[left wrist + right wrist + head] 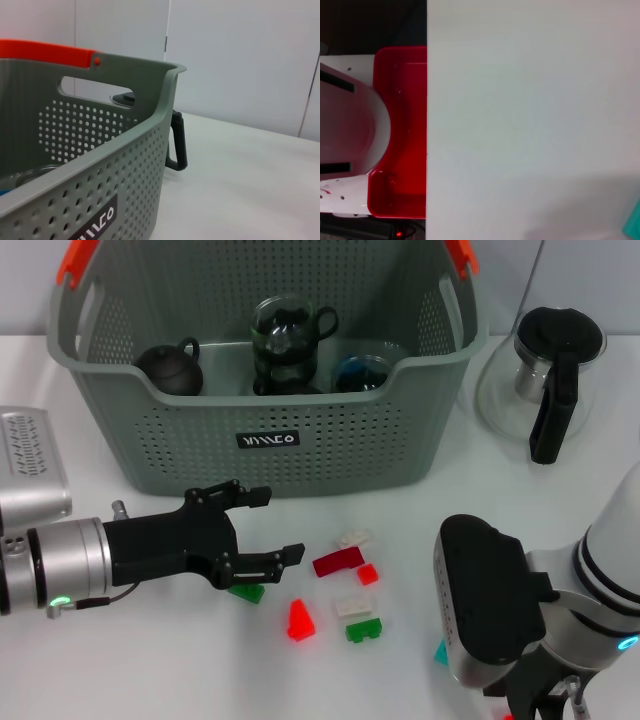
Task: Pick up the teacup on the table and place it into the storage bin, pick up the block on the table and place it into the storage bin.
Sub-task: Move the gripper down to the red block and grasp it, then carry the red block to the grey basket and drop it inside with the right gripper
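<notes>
**Cup looks binned, blocks still on the table**

Storage bin (300, 440) sits at the back centre of the table (150, 670). Inside it: a glass cup (290, 345) with a dark handle in the middle, a small black teapot (170, 368) to one side, a bluish glass piece (362, 372) on the other. No cup visible on the table, so the teacup step reads as done.

Block step not done. Small blocks lie scattered in front of the bin: dark red bar (338, 561), small red cube (368, 574), bright red piece (299, 621), two white pieces (353, 538), green ones (364, 629).

Left gripper (268, 530) hangs low just in front of the bin, fingers spread wide, empty; a green block (246, 591) lies just under its lower finger, the dark red bar just ahead.

Right gripper (540, 702) is parked at the near right edge; finger state cannot be told.

Glass coffee pot (545, 380) stands right of the bin, clear of the path. Main hindrance: blocks lie close together.
</notes>
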Robot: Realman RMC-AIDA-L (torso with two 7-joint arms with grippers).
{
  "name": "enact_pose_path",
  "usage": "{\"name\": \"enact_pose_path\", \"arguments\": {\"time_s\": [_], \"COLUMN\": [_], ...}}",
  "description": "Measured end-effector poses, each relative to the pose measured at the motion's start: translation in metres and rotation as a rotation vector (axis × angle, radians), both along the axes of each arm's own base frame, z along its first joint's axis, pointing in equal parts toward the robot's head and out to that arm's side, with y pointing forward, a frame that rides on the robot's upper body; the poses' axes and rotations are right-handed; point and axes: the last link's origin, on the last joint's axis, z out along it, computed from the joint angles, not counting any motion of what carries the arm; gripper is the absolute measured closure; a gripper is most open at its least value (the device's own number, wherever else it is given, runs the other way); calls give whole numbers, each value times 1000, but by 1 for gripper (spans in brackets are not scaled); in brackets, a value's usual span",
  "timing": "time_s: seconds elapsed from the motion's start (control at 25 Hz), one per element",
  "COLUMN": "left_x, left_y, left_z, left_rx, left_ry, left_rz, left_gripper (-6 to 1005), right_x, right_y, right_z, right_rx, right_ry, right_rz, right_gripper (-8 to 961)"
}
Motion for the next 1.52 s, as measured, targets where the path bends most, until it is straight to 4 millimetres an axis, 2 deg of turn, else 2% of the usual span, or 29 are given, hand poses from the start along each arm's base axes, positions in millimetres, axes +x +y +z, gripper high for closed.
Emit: {"name": "enact_pose_path", "arguments": {"time_s": [0.04, 0.24, 0.44, 1.24, 1.44, 1.52], "left_x": [0, -1, -1, -2, -2, -3], "left_y": [0, -2, -2, -1, -2, -2], "left_z": [0, -1, -1, -4, -4, -4], "left_rx": [0, -1, -2, -6, -6, -6], "left_ry": [-1, -3, -4, -6, -6, -6], "left_rz": [1, 6, 8, 18, 19, 20], "left_gripper": [122, 122, 122, 122, 122, 122], "right_x": [0, 2, 4, 7, 5, 3], "right_y": [0, 0, -1, -3, -1, 1], "right_z": [0, 0, 2, 5, 8, 10], "right_rx": [2, 4, 7, 7, 24, 35], "right_ry": [-1, -5, -12, -23, -5, 8], "right_rz": [1, -1, -3, -5, -1, 3], "right_gripper": [277, 314, 500, 645, 756, 747]}}
